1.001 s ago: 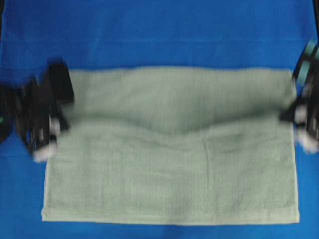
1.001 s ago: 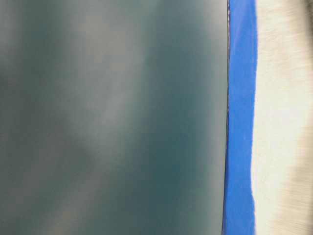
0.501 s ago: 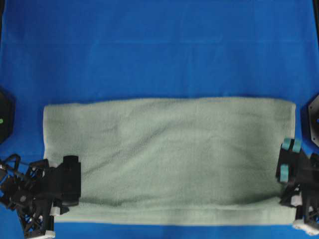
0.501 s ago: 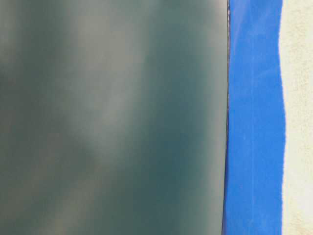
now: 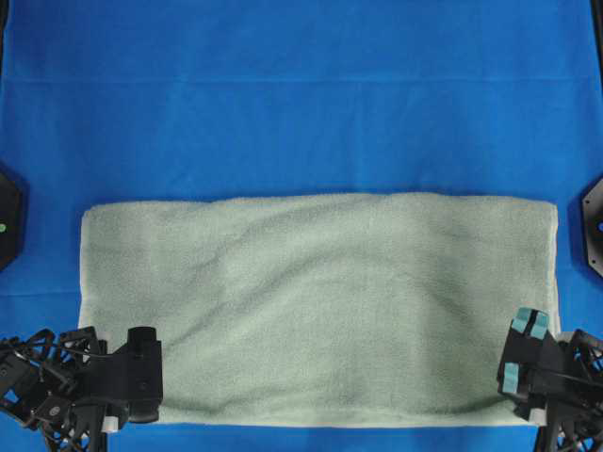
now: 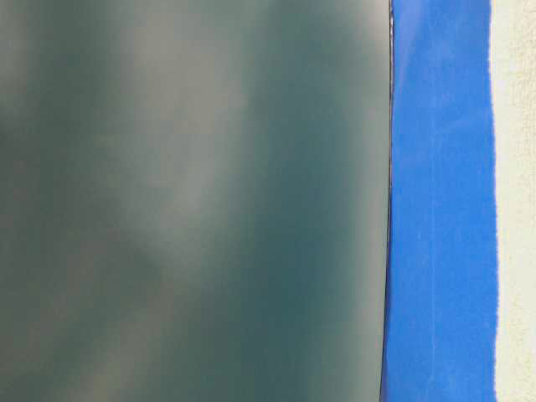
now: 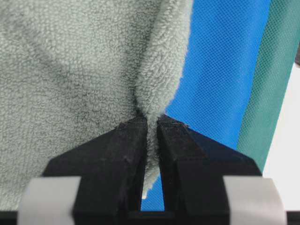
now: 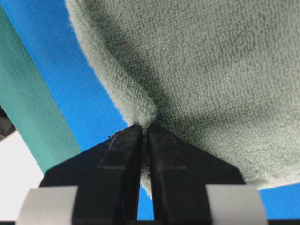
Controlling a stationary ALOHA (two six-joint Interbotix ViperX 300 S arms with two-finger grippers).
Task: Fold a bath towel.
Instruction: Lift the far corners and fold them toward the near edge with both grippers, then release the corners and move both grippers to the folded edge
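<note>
Terry cloth: the bath towel (image 5: 320,306) is pale sage green and lies doubled on the blue cloth surface (image 5: 301,104), in the near half of the overhead view.
Long axis: it runs from left to right, so I have one short end at each arm.
Fold state: I judge the first fold is almost done; the upper layer covers nearly all of the lower one, and only a thin pale strip shows along the near edge.
Left gripper (image 7: 152,123): pressed together on the towel's near left corner; I see the terry bunched between the black fingers (image 7: 126,140).
Right gripper (image 8: 144,127): also pinching the towel, at the near right corner.
Arm pose: both arms sit low at the near edge of the overhead view, each just beside its own corner, the towel lying away from them.
Next move, my judgement: let both corners go on the near edge, square with the layer below.
Table-level view: mostly a blurred grey-green surface, with a towel edge and blue cloth only at the right.
</note>
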